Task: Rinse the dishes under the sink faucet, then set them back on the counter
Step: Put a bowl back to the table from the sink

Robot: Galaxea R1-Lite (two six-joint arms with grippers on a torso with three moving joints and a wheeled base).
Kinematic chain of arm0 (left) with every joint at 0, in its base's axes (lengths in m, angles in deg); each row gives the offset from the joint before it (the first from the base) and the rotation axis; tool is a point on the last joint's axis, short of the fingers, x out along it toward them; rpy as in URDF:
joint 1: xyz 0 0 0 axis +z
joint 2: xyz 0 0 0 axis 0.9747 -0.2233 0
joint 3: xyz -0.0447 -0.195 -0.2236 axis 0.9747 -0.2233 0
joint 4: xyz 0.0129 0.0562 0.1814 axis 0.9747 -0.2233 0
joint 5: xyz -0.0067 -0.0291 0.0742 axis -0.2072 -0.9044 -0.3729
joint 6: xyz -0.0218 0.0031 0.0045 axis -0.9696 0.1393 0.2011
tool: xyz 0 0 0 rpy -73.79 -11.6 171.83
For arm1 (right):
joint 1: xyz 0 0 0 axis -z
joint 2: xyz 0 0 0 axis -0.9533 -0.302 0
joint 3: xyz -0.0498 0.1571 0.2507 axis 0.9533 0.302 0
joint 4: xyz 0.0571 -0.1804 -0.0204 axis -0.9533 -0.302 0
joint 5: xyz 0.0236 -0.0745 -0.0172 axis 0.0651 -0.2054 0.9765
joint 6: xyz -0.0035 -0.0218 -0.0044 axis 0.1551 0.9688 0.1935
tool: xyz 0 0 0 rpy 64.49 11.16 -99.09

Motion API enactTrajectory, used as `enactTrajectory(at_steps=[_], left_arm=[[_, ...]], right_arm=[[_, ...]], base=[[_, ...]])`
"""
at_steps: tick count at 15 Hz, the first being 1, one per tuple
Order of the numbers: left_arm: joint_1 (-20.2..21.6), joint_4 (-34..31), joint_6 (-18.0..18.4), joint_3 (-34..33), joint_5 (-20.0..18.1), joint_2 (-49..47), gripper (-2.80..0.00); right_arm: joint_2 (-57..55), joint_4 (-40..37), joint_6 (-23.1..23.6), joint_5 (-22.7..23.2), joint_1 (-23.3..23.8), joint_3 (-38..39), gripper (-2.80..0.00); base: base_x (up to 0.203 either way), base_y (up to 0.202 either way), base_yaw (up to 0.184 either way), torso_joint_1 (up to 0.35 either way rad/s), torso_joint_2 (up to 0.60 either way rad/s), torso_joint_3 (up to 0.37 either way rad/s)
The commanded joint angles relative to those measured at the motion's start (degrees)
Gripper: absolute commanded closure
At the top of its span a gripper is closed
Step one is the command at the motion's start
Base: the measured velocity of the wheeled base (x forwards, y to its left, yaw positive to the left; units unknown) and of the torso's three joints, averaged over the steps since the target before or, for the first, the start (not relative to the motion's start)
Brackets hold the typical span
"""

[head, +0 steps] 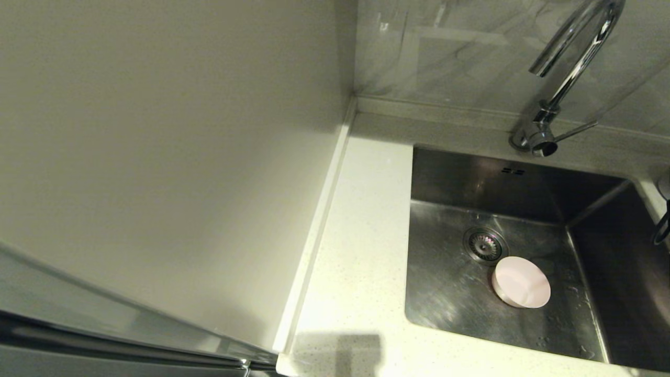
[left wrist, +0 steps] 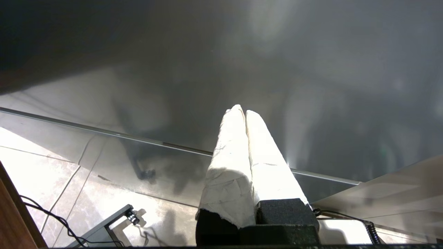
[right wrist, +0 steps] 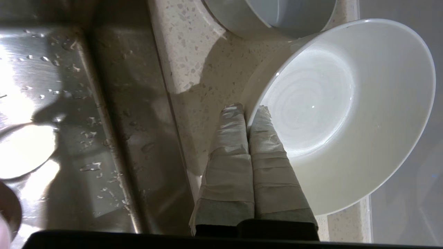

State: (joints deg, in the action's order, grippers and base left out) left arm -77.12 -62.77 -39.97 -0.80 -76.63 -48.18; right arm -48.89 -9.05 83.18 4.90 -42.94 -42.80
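Note:
My right gripper (right wrist: 246, 108) is shut on the rim of the whitish-mint bowl (right wrist: 346, 114), one finger inside and one outside. The bowl hangs tilted over the speckled counter (right wrist: 193, 69) beside the sink (right wrist: 52, 86). A pale blue-grey bowl (right wrist: 277, 17) stands on the counter just beyond it. The pale pink bowl (head: 521, 281) lies in the sink (head: 450, 283) next to the drain strainer (head: 485, 244). The chrome faucet (head: 570, 68) arches over the basin's back edge. No water runs from it. My left gripper (left wrist: 242, 110) is shut and empty, parked low away from the counter.
A cream wall panel (head: 157, 157) closes off the counter (head: 361, 251) on the left. Water drops cover the sink floor and wall. Below the left gripper are a tiled floor (left wrist: 34, 173) and loose cables (left wrist: 52, 218).

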Motion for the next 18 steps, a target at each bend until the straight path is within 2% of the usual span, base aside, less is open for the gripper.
enactTrajectory(at_steps=[1, 2, 3, 9, 13, 15, 18], left_arm=[[-0.1, 0.0, 0.0, 0.0, 0.0, 0.2, 0.0], [0.0, 0.0, 0.0, 0.0, 0.0, 0.2, 0.0], [0.0, 0.0, 0.0, 0.0, 0.0, 0.2, 0.0], [0.0, 0.0, 0.0, 0.0, 0.0, 0.2, 0.0], [0.0, 0.0, 0.0, 0.0, 0.0, 0.2, 0.0], [0.0, 0.0, 0.0, 0.0, 0.0, 0.2, 0.0], [0.0, 0.0, 0.0, 0.0, 0.0, 0.2, 0.0]], right_arm=[[-1.6, 0.1, 0.2, -0.2, 0.6, -0.5, 0.0], [-1.6, 0.1, 0.3, -0.1, 1.2, -0.4, 0.0], [-1.6, 0.1, 0.3, -0.1, 1.3, -0.3, -2.8], [-0.4, 0.1, -0.1, -0.1, 2.6, -0.6, -2.8], [5.0, 0.1, 0.0, 1.6, 2.0, -0.5, -2.8], [8.3, 0.1, 0.2, 4.9, -1.8, 1.0, -2.8], [10.6, 0.1, 1.1, 5.9, -9.9, 3.0, -2.8]], base=[[0.0, 0.0, 0.0, 0.0, 0.0, 0.0], [0.0, 0.0, 0.0, 0.0, 0.0, 0.0], [0.0, 0.0, 0.0, 0.0, 0.0, 0.0], [0.0, 0.0, 0.0, 0.0, 0.0, 0.0], [0.0, 0.0, 0.0, 0.0, 0.0, 0.0], [0.0, 0.0, 0.0, 0.0, 0.0, 0.0], [0.0, 0.0, 0.0, 0.0, 0.0, 0.0]])
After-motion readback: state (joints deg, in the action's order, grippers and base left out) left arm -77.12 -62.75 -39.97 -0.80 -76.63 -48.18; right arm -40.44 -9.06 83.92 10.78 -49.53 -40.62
